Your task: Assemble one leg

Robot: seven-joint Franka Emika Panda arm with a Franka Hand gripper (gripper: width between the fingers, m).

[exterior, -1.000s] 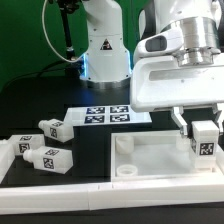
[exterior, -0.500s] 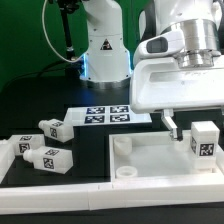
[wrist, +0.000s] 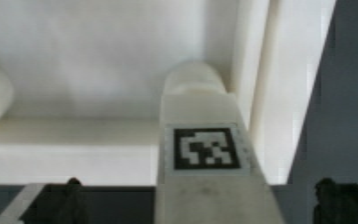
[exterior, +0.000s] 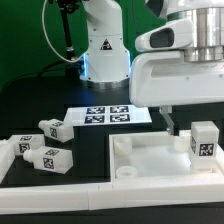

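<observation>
A white leg (exterior: 205, 140) with a black-and-white tag stands upright in the corner of the white tabletop (exterior: 150, 160) at the exterior view's right. My gripper (exterior: 193, 118) is open just above it, with one dark finger (exterior: 170, 123) apart from the leg and the other hidden. In the wrist view the leg (wrist: 202, 140) rises between the two dark fingertips (wrist: 60, 203), which do not touch it, and my gripper (wrist: 202, 205) holds nothing. Three more legs (exterior: 48, 159) lie on the black table at the exterior view's left.
The marker board (exterior: 105, 115) lies flat behind the tabletop. The arm's white base (exterior: 105, 50) stands at the back. A white rail (exterior: 60, 190) runs along the front edge. The tabletop has a raised rim and a corner hole (exterior: 124, 146).
The fingers stood close round the leg one second ago. They have since spread apart, leaving the leg standing on the tabletop.
</observation>
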